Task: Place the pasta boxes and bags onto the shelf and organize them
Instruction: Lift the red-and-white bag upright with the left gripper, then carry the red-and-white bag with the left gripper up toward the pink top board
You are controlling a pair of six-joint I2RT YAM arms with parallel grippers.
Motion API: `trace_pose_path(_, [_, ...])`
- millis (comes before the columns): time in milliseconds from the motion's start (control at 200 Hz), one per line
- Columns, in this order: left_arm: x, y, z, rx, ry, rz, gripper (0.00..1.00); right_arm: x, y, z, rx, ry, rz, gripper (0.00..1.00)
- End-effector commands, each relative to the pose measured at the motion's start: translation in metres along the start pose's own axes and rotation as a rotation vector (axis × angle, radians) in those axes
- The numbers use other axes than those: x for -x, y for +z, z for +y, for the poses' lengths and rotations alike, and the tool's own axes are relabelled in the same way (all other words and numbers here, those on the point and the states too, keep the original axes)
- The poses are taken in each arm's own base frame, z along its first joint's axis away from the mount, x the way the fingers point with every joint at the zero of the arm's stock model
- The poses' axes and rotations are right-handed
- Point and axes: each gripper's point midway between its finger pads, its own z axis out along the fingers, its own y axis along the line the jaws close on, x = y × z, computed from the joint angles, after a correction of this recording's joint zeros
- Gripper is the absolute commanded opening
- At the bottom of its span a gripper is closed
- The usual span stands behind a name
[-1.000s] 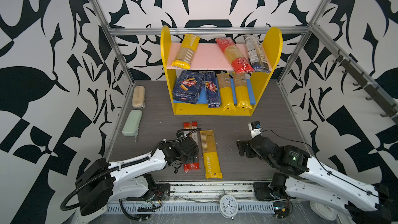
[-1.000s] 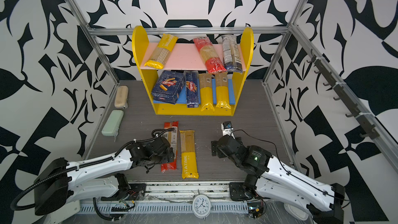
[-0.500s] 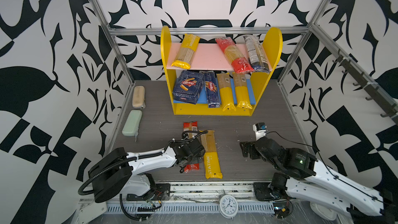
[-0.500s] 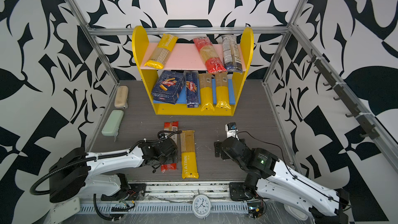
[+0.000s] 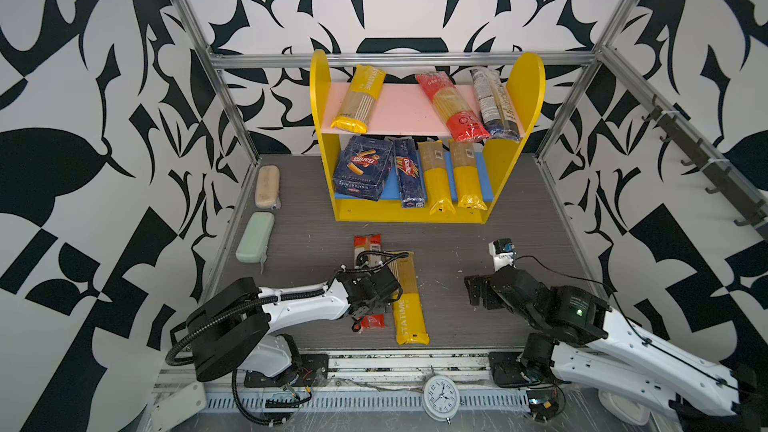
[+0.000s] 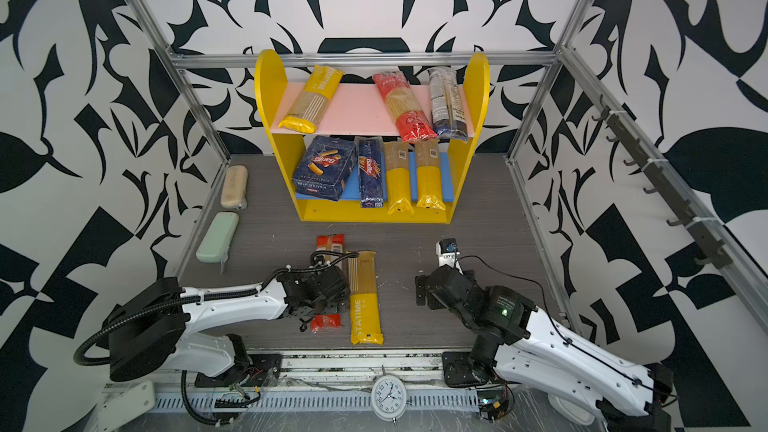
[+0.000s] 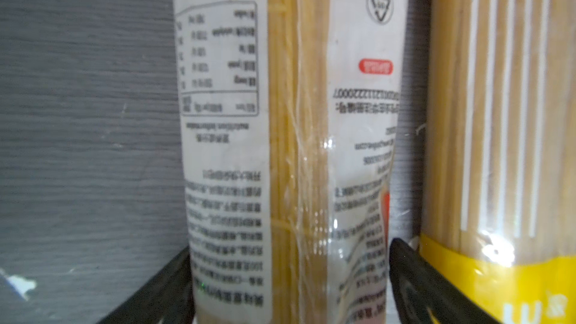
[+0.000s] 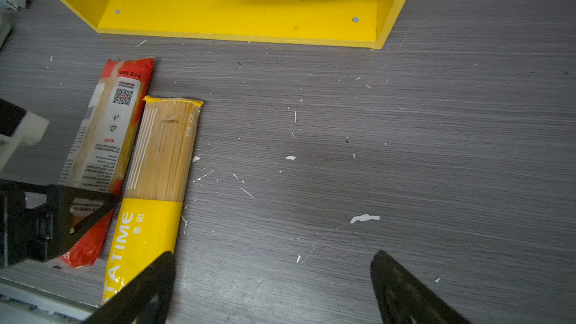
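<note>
- Straddling the red-ended bag (image 5: 366, 243) on the surface (image 5: 457, 251) in a top view, the left hand (image 5: 372, 309) sits just beside a yellow-ended bag (image 5: 409, 305); the right hand (image 5: 473, 293) hangs well apart.
- In a top view, the shelf (image 6: 266, 89) carries three bags (image 6: 405, 105) on its pink board (image 6: 361, 112), both Barilla boxes (image 6: 324, 168) and two bags on the blue.
- Left wrist view: fingers (image 7: 414, 275) flank the red-ended bag (image 7: 296, 151); whether they grip it cannot be told.
- Right wrist view: right hand (image 8: 273, 254) spread wide, empty, above bare surface.
</note>
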Motion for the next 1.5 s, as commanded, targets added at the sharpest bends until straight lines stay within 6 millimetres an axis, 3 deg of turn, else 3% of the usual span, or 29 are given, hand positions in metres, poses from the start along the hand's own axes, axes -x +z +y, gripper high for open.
trace_pose_path(0, [-0.051, 0.027, 0.02, 0.046, -0.018, 0.178, 0.88, 0.012, -0.005, 0.004, -0.001, 0.008, -0.022, 1.0])
trace_pose_path(130, [-0.058, 0.034, 0.024, 0.09, 0.002, 0.199, 0.86, 0.015, -0.006, 0.008, 0.01, 0.011, -0.026, 1.0])
trace_pose_path(230, [-0.063, 0.04, 0.026, 0.116, 0.016, 0.216, 0.74, 0.017, -0.01, 0.006, 0.012, 0.017, -0.031, 0.99])
trace_pose_path(380, [-0.066, 0.043, 0.029, 0.122, 0.025, 0.228, 0.45, 0.019, -0.017, 0.003, 0.011, 0.022, -0.04, 1.0])
trace_pose_path(515, [-0.059, 0.03, 0.031, 0.113, 0.031, 0.199, 0.27, 0.022, -0.019, 0.003, 0.01, 0.019, -0.044, 0.99])
trace_pose_path(685, [-0.038, -0.004, 0.037, 0.126, 0.053, 0.119, 0.08, 0.025, -0.019, 0.008, 0.021, 0.013, -0.049, 0.99])
trace_pose_path(1110, [0.012, -0.097, 0.043, 0.1, 0.104, -0.047, 0.04, 0.037, -0.018, 0.02, 0.039, -0.003, -0.069, 0.99])
trace_pose_path(1225, [0.026, -0.128, 0.043, 0.1, 0.127, -0.077, 0.0, 0.04, -0.019, 0.021, 0.045, -0.001, -0.077, 0.99])
trace_pose_path(1495, [0.059, -0.202, 0.036, 0.024, 0.174, -0.182, 0.0, 0.045, -0.022, 0.022, 0.054, 0.004, -0.103, 1.0])
